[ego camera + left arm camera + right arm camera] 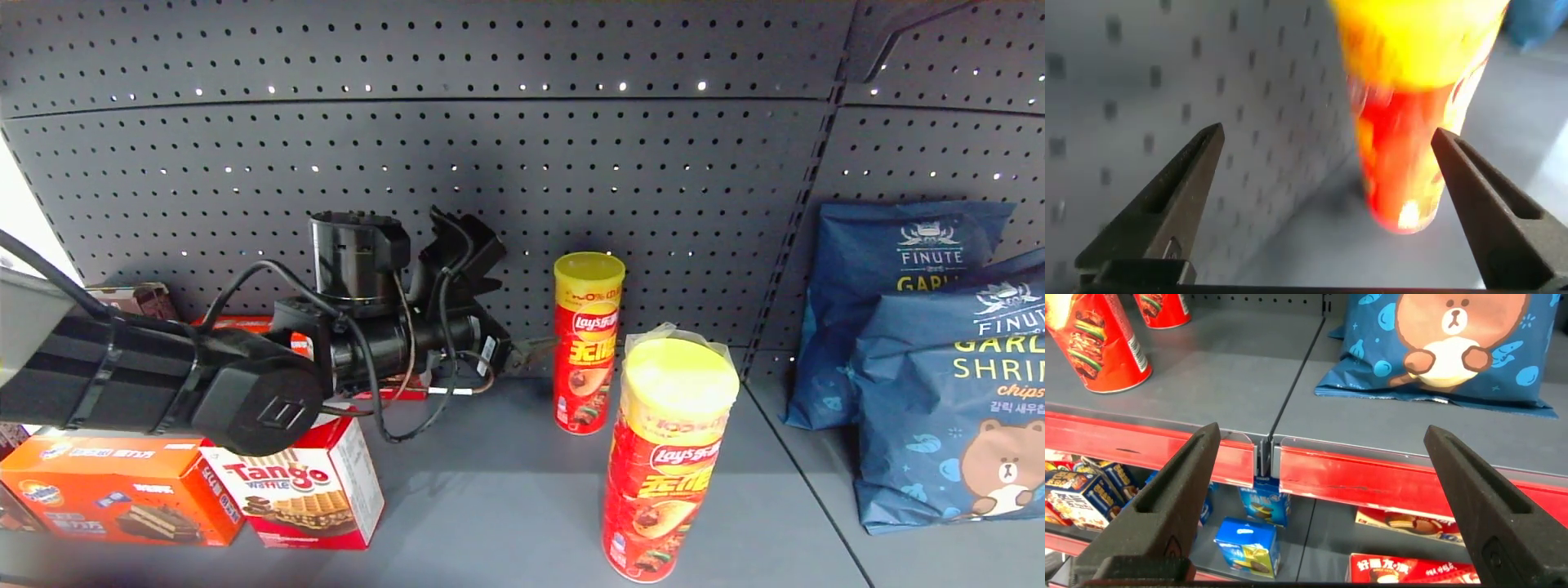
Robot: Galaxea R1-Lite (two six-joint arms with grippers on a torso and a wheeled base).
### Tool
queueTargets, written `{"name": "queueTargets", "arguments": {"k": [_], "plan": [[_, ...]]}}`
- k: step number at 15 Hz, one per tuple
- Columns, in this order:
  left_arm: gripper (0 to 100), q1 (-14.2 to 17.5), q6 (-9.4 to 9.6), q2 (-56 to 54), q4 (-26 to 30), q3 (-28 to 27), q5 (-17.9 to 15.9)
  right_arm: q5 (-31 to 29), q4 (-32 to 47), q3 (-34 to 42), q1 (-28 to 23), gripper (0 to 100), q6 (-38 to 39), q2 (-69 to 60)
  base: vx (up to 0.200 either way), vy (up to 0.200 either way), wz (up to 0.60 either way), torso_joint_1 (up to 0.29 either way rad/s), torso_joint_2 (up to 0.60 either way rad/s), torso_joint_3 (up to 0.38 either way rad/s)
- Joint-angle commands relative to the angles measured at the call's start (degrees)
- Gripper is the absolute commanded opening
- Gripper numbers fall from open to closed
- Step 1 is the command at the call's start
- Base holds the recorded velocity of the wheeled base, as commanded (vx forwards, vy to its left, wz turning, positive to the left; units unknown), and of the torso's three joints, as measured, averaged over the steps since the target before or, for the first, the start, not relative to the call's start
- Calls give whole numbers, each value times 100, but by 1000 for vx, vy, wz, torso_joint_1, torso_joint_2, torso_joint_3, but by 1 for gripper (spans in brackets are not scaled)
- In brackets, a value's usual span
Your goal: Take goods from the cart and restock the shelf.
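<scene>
Grey metal shelf [506,490], pegboard back panel [571,163] behind it.

Right gripper [1321,431] hangs out in front of the red front rail [1372,465]. Its fingers are spread wide with nothing in them. It looks parked clear of the work.

Front row: orange box [114,498] and wafer box [306,490] at the left. The front can [665,465] of chips stands upright mid-shelf. Blue snack bags [947,392] take the next bay on the right.

Deeper in, the rear can [586,343] stands upright on its own base, close to the pegboard. Left gripper [522,353] lies in sideways from the left, above the boxes, tips just beside that can. The wrist view has its fingers spread, with the can ahead and between them and no contact visible.

Judgement: the cans are staggered back-to-front to build a row, and the side approach keeps the arm off the front can.

Open room:
- Bare shelf lies between the wafer box and the cans, so a straight pull-back leftward looks free.
- It is tight at the rear, with pegboard on one side of the fingers and the can on the other.
- Cables [392,408] droop off the wrist near the boxes and could snag.
- A nudge would tip a tall, narrow can.
</scene>
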Motion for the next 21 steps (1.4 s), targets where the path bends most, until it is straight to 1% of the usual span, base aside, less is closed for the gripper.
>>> {"name": "queueTargets", "arguments": {"k": [1,2,3,4,5,6,7,8,9,10,13,15,17,18,19,20,21], "plan": [[100,50,65,-277,389,-65,175,-3,-1,0,5,100,0,8,0,0,0,0,0,0],[100,50,74,-303,476,-109,201,6,-1,0,5,100,0,8,0,0,0,0,0,0],[100,50,144,-347,767,-223,281,6,-1,0,-4,100,0,8,0,0,0,0,0,0],[100,85,241,-382,1347,-434,492,-3,-1,0,5,100,0,8,0,0,0,0,0,0],[100,85,258,-408,1575,-530,571,-3,-1,0,5,100,0,8,0,0,0,0,0,0],[100,85,320,-417,2173,-820,834,-3,-1,0,5,100,9,8,0,0,0,0,0,0],[100,59,425,-408,2489,-987,1089,6,-1,0,-4,100,0,8,0,0,0,0,0,0],[100,50,504,-408,2630,-1031,1239,-3,-1,0,-4,100,0,8,0,0,0,0,0,0],[100,-29,671,-391,2709,-1058,1520,6,-1,0,5,100,0,-1,0,0,0,0,0,0],[100,-135,715,-356,2700,-1058,1678,6,-1,0,-4,100,0,8,0,0,0,0,0,0],[100,-319,707,-233,2674,-1040,1775,-3,-1,0,-4,100,0,8,0,0,0,0,0,0],[100,-390,680,-110,2647,-1031,1898,-3,-1,0,-4,100,0,8,0,0,0,0,0,0],[100,-416,601,31,2630,-1058,2135,6,-1,0,5,100,0,8,0,0,0,0,0,0],[100,-434,601,93,2621,-1067,2276,6,-1,0,-4,100,0,8,0,0,0,0,0,0],[100,-478,575,145,2595,-1067,2320,6,-1,0,5,100,0,8,0,0,0,0,0,0],[100,-504,478,233,2551,-1067,2328,6,-1,0,-4,100,0,-1,0,0,0,0,0,0],[100,-539,434,312,2542,-1093,2346,6,-1,0,-4,100,0,8,0,0,0,0,0,0]]}}
